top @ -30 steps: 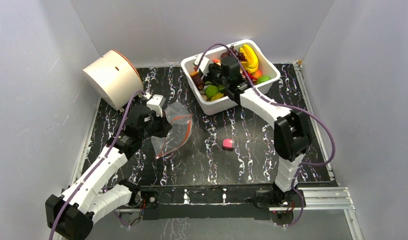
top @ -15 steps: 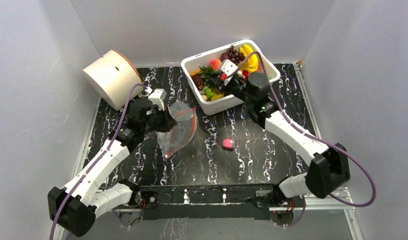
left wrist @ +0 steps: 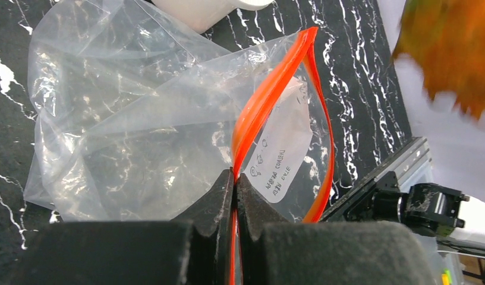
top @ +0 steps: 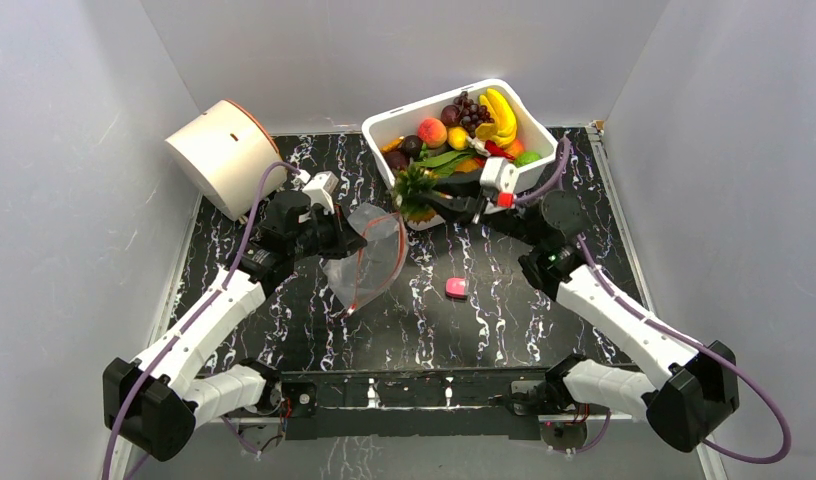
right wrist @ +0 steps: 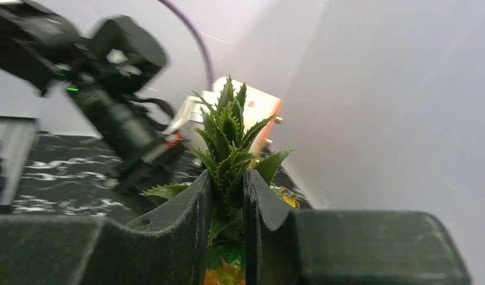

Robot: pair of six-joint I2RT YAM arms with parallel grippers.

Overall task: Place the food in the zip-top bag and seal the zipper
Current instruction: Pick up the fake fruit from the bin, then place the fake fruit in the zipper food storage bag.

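The pineapple (top: pixel 414 190) hangs at the bag's one o'clock, not yet inside. The zip-top bag (top: pixel 369 258) looks empty to us, though its clear film is hard to read. The other food sits in the white bin (top: pixel 376 127), and the zipper (left wrist: pixel 270 101) is unsealed. Our right gripper (right wrist: pixel 228 184) reaches in from four o'clock, clamped on the pineapple's leafy top. Our left gripper (left wrist: pixel 235 178) pinches the zipper, holding the mouth up.

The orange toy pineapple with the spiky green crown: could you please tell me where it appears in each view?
Top external: orange plastic toy pineapple at centre, gripped by the right tool.
Left wrist: probably the blurred orange shape, top right.
Right wrist: its green crown, centre, between the fingers.
Shared landmark: black marbled tabletop.
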